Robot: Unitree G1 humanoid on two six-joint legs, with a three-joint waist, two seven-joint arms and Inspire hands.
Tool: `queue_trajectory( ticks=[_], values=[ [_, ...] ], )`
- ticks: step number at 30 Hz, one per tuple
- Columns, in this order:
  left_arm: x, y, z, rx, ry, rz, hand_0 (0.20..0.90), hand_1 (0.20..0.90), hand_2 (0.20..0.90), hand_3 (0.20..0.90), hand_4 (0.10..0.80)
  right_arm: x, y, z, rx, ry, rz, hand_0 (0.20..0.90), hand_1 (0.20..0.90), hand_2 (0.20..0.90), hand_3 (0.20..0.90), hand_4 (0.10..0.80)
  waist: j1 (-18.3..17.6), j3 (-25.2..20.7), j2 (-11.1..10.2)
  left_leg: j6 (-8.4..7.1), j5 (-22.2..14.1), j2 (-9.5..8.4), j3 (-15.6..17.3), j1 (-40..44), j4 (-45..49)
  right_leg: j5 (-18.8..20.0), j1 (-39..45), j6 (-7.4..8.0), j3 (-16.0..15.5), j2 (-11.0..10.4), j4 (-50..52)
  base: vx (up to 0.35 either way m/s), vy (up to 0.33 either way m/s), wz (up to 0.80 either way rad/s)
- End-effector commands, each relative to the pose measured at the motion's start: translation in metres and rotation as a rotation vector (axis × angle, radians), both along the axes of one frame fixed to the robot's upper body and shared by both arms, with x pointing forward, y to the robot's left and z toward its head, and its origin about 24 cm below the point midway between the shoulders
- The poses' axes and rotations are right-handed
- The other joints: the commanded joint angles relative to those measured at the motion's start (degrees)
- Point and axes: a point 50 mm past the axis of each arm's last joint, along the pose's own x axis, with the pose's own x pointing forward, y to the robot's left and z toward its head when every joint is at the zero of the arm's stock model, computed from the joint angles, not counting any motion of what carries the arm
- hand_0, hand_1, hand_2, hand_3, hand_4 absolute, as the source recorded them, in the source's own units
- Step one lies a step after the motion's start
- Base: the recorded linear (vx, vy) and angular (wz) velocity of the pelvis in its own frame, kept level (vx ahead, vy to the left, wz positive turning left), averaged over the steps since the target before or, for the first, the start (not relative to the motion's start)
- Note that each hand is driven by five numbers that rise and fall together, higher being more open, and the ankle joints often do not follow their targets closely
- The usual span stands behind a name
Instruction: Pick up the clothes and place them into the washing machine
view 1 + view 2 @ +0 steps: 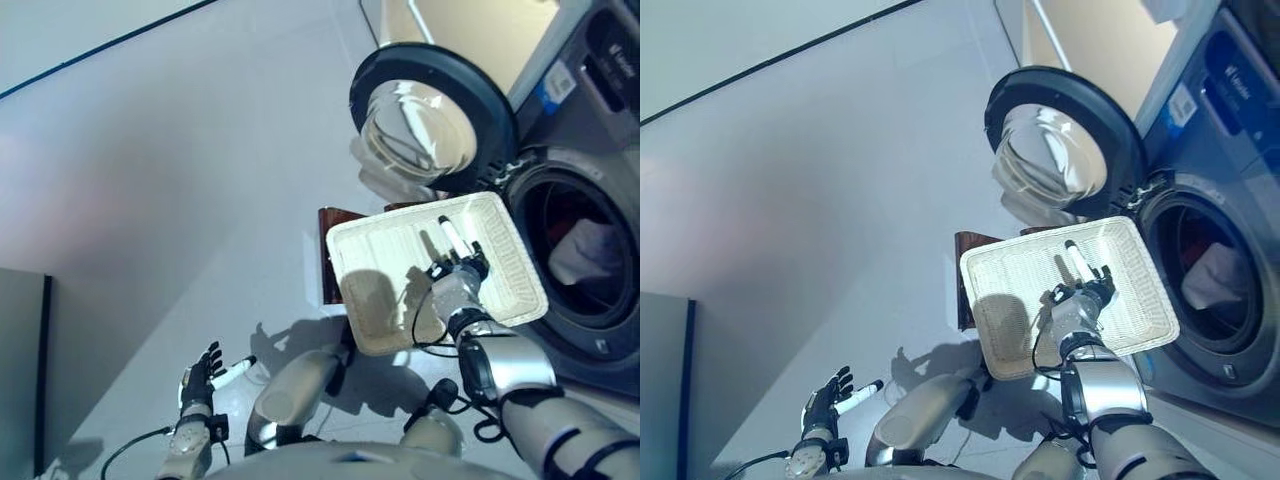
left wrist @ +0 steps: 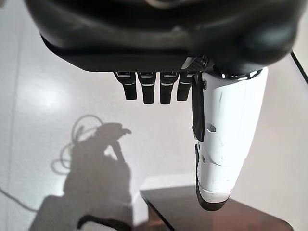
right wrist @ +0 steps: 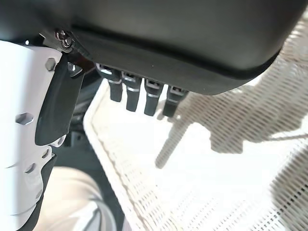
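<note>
1. Dark fingers [image 3: 137, 94] of our right hand [image 1: 455, 275] reach out straight over the floor of the white woven plastic basket [image 1: 380, 255]. They curl round nothing and hold nothing; the white-covered thumb stands out beside them.

2. Just under and around those fingers the basket shows only its bare weave. We see no cloth left in it, so we judge it emptied.

3. Past the fingertips, beyond the basket's far rim, the round opening of the grey front-loading washing machine [image 1: 600, 120] gapes, and a pale bundle of clothes [image 1: 588, 250] lies inside the drum. The task's thing is thus already in the machine, as far as we can tell.

4. Beyond the basket's other end, the round glass-centred machine door [image 1: 430, 115] is swung fully open, which keeps the mouth of the drum free for our arm.

5. The basket sits on a dark brown stool [image 1: 330, 225], we judge, so that its load stands level with the drum and close beside it.

6. Well apart from all this, our left hand [image 1: 205, 375] hangs low over the pale tiled floor [image 1: 200, 150]. Its fingers are relaxed and nearly straight and it holds nothing; we take it as idle, kept out of the right arm's way.
</note>
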Motion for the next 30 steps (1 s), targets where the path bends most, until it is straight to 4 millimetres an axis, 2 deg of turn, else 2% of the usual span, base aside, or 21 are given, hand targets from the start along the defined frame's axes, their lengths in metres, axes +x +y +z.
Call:
queue_trajectory(
  ticks=[1,3,4,7,8,9,12,13,14,16,18,19,20,23,25,26,27,28,29,30],
  values=[
    [0.006,0.018,0.009,0.066,-0.069,0.042,0.900,0.900,0.900,0.900,0.800,-0.009,-0.023,0.002,-0.119,-0.014,0.012,0.900,0.900,0.900,0.900,0.800,0.97,-5.82,-0.62,-4.43,0.57,2.83,-3.92,0.61,-2.45,3.01,1.02,-2.17,-1.78,1.16,-0.25,0.083,-0.011,0.03],
    [0.004,0.019,0.008,0.069,-0.060,0.039,0.900,0.900,0.900,0.900,0.800,-0.028,-0.028,-0.017,-0.148,0.076,0.030,0.900,0.900,0.900,0.900,0.800,0.94,-7.21,-1.75,-4.57,0.79,2.87,-4.47,1.63,-3.47,3.19,2.70,-2.19,-2.28,1.72,-1.66,0.076,-0.025,0.06],
    [0.004,0.019,0.008,0.069,-0.059,0.038,0.900,0.900,0.900,0.900,0.800,-0.028,-0.028,-0.017,-0.149,0.076,0.030,0.900,0.900,0.900,0.900,0.800,0.88,-7.31,-1.69,-4.52,1.16,2.86,-4.55,1.47,-3.59,3.60,2.68,-2.22,-2.41,1.76,-1.95,0.069,-0.036,0.03],
    [0.003,0.020,0.007,0.081,-0.046,0.024,0.900,0.900,0.900,0.900,0.800,-0.065,-0.029,-0.051,-0.151,0.207,0.054,0.900,0.900,0.900,0.900,0.800,-0.02,-9.44,-3.45,-4.61,1.58,2.86,-6.08,3.37,-4.84,2.99,5.35,-2.73,-2.69,3.33,-3.21,0.119,-0.073,0.23],
    [0.005,0.022,0.007,0.088,-0.040,0.016,0.900,0.900,0.900,0.900,0.800,-0.078,-0.024,-0.062,-0.177,0.261,0.097,0.900,0.900,0.900,0.900,0.800,-1.19,-9.97,-4.21,-4.57,1.96,2.75,-7.03,3.94,-5.15,2.22,6.00,-3.40,-1.25,4.77,-3.02,0.142,-0.115,0.36],
    [0.005,0.025,0.007,0.100,-0.031,0.002,0.900,0.900,0.900,0.900,0.800,-0.089,-0.021,-0.071,-0.171,0.288,0.118,0.900,0.900,0.900,0.900,0.800,-2.80,-10.40,-4.91,-4.44,2.23,2.62,-7.91,4.70,-5.67,1.36,6.27,-3.95,1.88,6.78,-2.82,0.118,-0.111,0.46],
    [0.011,0.033,0.009,0.126,-0.016,-0.034,0.900,0.900,0.900,0.900,0.800,-0.120,-0.012,-0.094,-0.180,0.387,0.208,0.900,0.900,0.900,0.900,0.800,-7.46,-11.61,-6.21,-3.74,3.06,2.29,-9.82,6.63,-6.73,-1.24,5.40,-5.62,16.90,15.92,-1.21,0.077,-0.057,0.73],
    [0.012,0.036,0.008,0.125,-0.008,-0.029,0.900,0.900,0.900,0.900,0.800,-0.132,-0.009,-0.101,-0.170,0.413,0.228,0.900,0.900,0.900,0.900,0.800,-8.10,-11.94,-6.62,-3.62,3.21,2.09,-10.25,6.87,-6.72,-1.58,5.61,-6.02,19.78,17.83,-0.98,0.029,-0.061,0.88],
    [0.011,0.037,0.007,0.119,0.000,-0.019,0.900,0.900,0.900,0.900,0.800,-0.147,-0.003,-0.110,-0.160,0.453,0.264,0.900,0.900,0.900,0.900,0.800,-8.44,-12.32,-7.23,-3.67,3.35,1.83,-10.85,7.42,-6.75,-1.13,6.02,-6.27,20.61,18.77,-1.05,0.021,-0.087,0.65],
    [0.002,0.036,0.001,0.107,0.052,0.004,0.900,0.900,0.900,0.900,0.800,-0.170,0.004,-0.123,-0.140,0.521,0.309,0.900,0.900,0.900,0.900,0.800,-8.57,-13.55,-8.22,-3.87,3.46,2.14,-11.17,8.85,-7.69,-0.34,7.13,-6.01,18.45,18.21,-2.60,0.022,-0.117,0.22],
    [-0.009,0.034,-0.006,0.073,0.099,0.034,0.900,0.900,0.900,0.900,0.800,-0.192,0.012,-0.132,-0.132,0.578,0.371,0.900,0.900,0.900,0.900,0.800,-9.32,-15.12,-9.01,-4.31,3.64,3.12,-10.90,9.69,-8.40,0.53,8.54,-5.81,17.33,18.31,-4.86,-0.035,-0.140,-0.09],
    [-0.014,0.032,-0.009,0.052,0.128,0.020,0.900,0.900,0.900,0.900,0.800,-0.210,0.013,-0.138,-0.095,0.612,0.343,0.900,0.900,0.900,0.900,0.800,-9.81,-16.08,-9.48,-4.72,3.92,3.85,-10.70,9.80,-8.22,1.01,9.64,-5.89,16.41,18.54,-6.11,-0.066,-0.107,0.08],
    [-0.014,0.032,-0.010,0.052,0.129,0.020,0.900,0.900,0.900,0.900,0.800,-0.210,0.013,-0.138,-0.095,0.613,0.343,0.900,0.900,0.900,0.900,0.800,-9.85,-16.09,-9.48,-4.73,3.92,3.85,-10.75,9.83,-8.23,1.04,9.72,-5.89,16.35,18.54,-6.19,-0.101,-0.115,0.19],
    [-0.026,0.031,-0.016,0.032,0.200,0.015,0.900,0.900,0.900,0.900,0.800,-0.240,0.018,-0.148,-0.071,0.717,0.385,0.900,0.900,0.900,0.900,0.800,-10.48,-16.72,-9.92,-5.85,5.07,5.38,-10.69,9.72,-8.16,1.05,11.59,-6.40,15.06,19.51,-7.74,-0.119,-0.109,0.08],
    [-0.032,0.028,-0.020,0.029,0.244,-0.015,0.900,0.900,0.900,0.900,0.800,-0.251,0.017,-0.150,-0.114,0.795,0.471,0.900,0.900,0.900,0.900,0.800,-10.75,-16.74,-9.74,-6.50,6.17,6.07,-10.91,9.20,-8.14,1.14,12.47,-6.95,14.07,20.04,-8.64,-0.207,-0.100,0.20],
    [-0.029,0.026,-0.021,0.031,0.264,-0.035,0.900,0.900,0.900,0.900,0.800,-0.255,0.013,-0.150,-0.150,0.832,0.511,0.900,0.900,0.900,0.900,0.800,-12.27,-16.23,-9.70,-6.72,7.00,7.62,-6.48,7.09,-6.53,1.73,12.56,-7.14,12.42,19.67,-9.49,-0.317,-0.064,0.44],
    [-0.029,0.024,-0.022,0.025,0.283,-0.048,0.900,0.900,0.900,0.900,0.800,-0.256,0.011,-0.150,-0.167,0.863,0.528,0.900,0.900,0.900,0.900,0.800,-13.53,-15.81,-9.92,-6.29,6.50,9.32,0.32,6.91,-5.33,2.10,12.81,-7.02,11.58,19.07,-10.08,-0.350,-0.014,0.85],
    [-0.031,0.022,-0.023,0.022,0.300,-0.055,0.900,0.900,0.900,0.900,0.800,-0.258,0.011,-0.151,-0.156,0.868,0.533,0.900,0.900,0.900,0.900,0.800,-15.12,-16.26,-9.99,-6.21,6.28,11.94,8.07,7.24,-5.83,2.84,12.24,-6.81,10.25,18.73,-10.61,-0.265,0.030,1.04],
    [-0.031,0.023,-0.023,0.015,0.301,-0.056,0.900,0.900,0.900,0.900,0.800,-0.267,0.013,-0.153,-0.118,0.880,0.533,0.900,0.900,0.900,0.900,0.800,-15.38,-16.37,-10.04,-6.36,6.30,13.57,11.68,8.49,-6.44,3.11,12.07,-6.69,9.99,18.47,-10.89,-0.199,0.050,1.11],
    [-0.032,0.022,-0.024,0.010,0.306,-0.064,0.900,0.900,0.900,0.900,0.800,-0.277,0.014,-0.155,-0.096,0.910,0.537,0.900,0.900,0.900,0.900,0.800,-15.28,-16.35,-9.97,-6.58,6.55,14.04,12.22,9.03,-6.47,3.07,12.28,-6.71,9.69,18.33,-11.00,-0.130,0.071,0.64]
  ],
)
